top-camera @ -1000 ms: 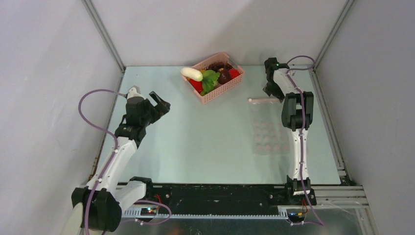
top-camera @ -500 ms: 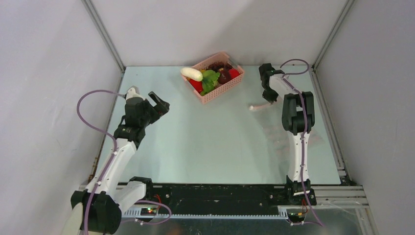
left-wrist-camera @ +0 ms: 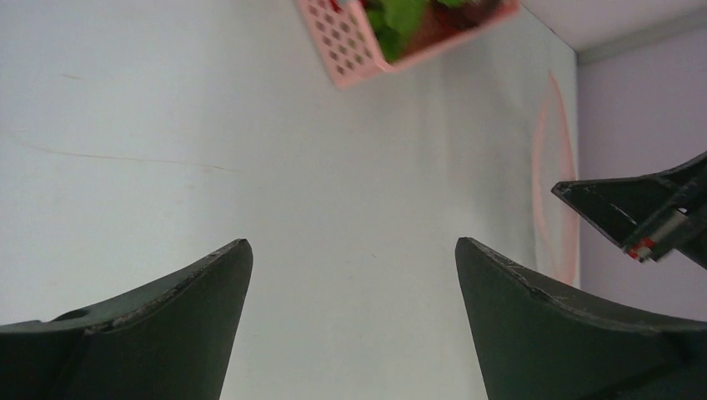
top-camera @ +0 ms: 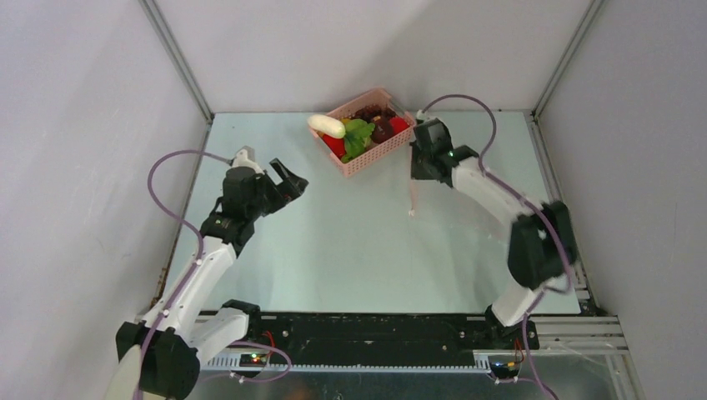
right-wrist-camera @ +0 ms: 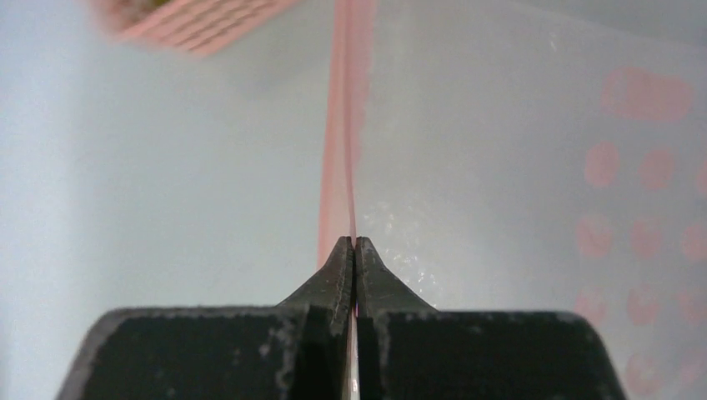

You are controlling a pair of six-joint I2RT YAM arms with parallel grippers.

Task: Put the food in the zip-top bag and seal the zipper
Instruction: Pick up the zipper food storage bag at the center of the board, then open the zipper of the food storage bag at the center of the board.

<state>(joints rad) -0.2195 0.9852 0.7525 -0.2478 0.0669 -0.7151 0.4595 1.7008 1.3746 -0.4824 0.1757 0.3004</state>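
The right hand (right-wrist-camera: 351, 243) is clamped shut on the zipper (right-wrist-camera: 342, 125), its two fingertips meeting on the pale pink strip. In the top view the strip dangles from that hand just at the 4 o'clock side of the basket (top-camera: 364, 158), above the tabletop (top-camera: 350, 250). The clear film of the zip-top bag (right-wrist-camera: 642, 167), marked with faint pink dots, spreads to the 3 o'clock side of the strip in the right wrist view. From above the film is almost invisible.

The food (top-camera: 358, 136) all sits in the basket at 12 o'clock on the tabletop, with a white oblong piece (top-camera: 327, 126) lying across the rim at the 10 o'clock corner. Nothing is in the bag yet.

The left hand (left-wrist-camera: 353, 246) hovers at about 9 o'clock, its jaws wide apart and holding nothing, well away from the bag.

The grip looks the weakest point. The pinch covers only a narrow edge of a slick strip, so a quick swing could let it slide out. If both lips of the zipper are caught together, the mouth will not open for the left hand. Whether one lip or two is held cannot be told. The hanging film could also brush the basket and tip the white piece off the rim.
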